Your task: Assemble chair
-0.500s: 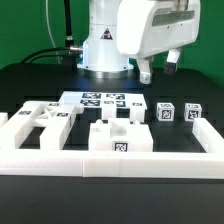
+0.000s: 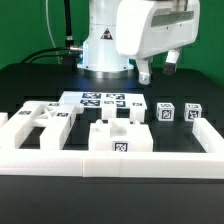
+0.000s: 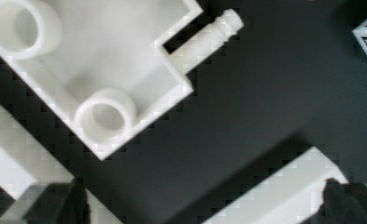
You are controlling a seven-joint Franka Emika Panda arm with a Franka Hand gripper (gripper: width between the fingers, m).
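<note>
The chair lies in loose white tagged pieces on the black table. In the exterior view a cross-braced flat panel (image 2: 38,119) lies at the left, a chunky block (image 2: 120,136) in the middle, and two small blocks (image 2: 165,112) toward the right. My gripper (image 2: 158,68) hangs open above and behind them, touching nothing. The wrist view shows a white piece with two round holes (image 3: 91,70) and a ribbed peg (image 3: 206,35) below my gripper (image 3: 198,210). Its dark fingertips (image 3: 45,205) stand far apart with table and part of a white strip between them.
The marker board (image 2: 100,100) lies flat behind the middle block. A low white border wall (image 2: 110,161) runs along the front and up both sides. A white strip (image 3: 286,185) crosses the wrist view near the fingers. The arm's base (image 2: 105,45) stands at the back.
</note>
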